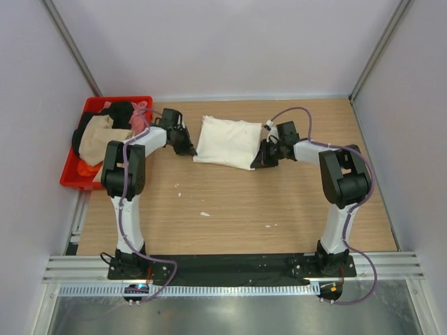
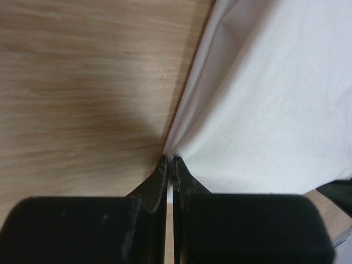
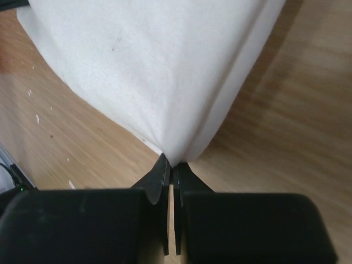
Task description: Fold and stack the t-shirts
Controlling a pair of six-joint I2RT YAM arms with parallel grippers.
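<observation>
A cream t-shirt (image 1: pixel 228 142), folded into a rectangle, lies at the back middle of the wooden table. My left gripper (image 1: pixel 187 148) is shut on its near left corner; the left wrist view shows the tips (image 2: pixel 170 163) pinching the cream cloth (image 2: pixel 264 104). My right gripper (image 1: pixel 260 159) is shut on its near right corner; the right wrist view shows the tips (image 3: pixel 171 166) pinching the cloth (image 3: pixel 159 66). Tan (image 1: pixel 98 138), black (image 1: pixel 120 112), pink (image 1: pixel 141 115) and orange (image 1: pixel 86 168) shirts lie heaped in a red crate.
The red crate (image 1: pixel 73 164) stands at the left back edge of the table. Small white scraps (image 1: pixel 204 213) lie on the wood (image 1: pixel 230 202) in front of the shirt. Grey walls enclose the table on three sides.
</observation>
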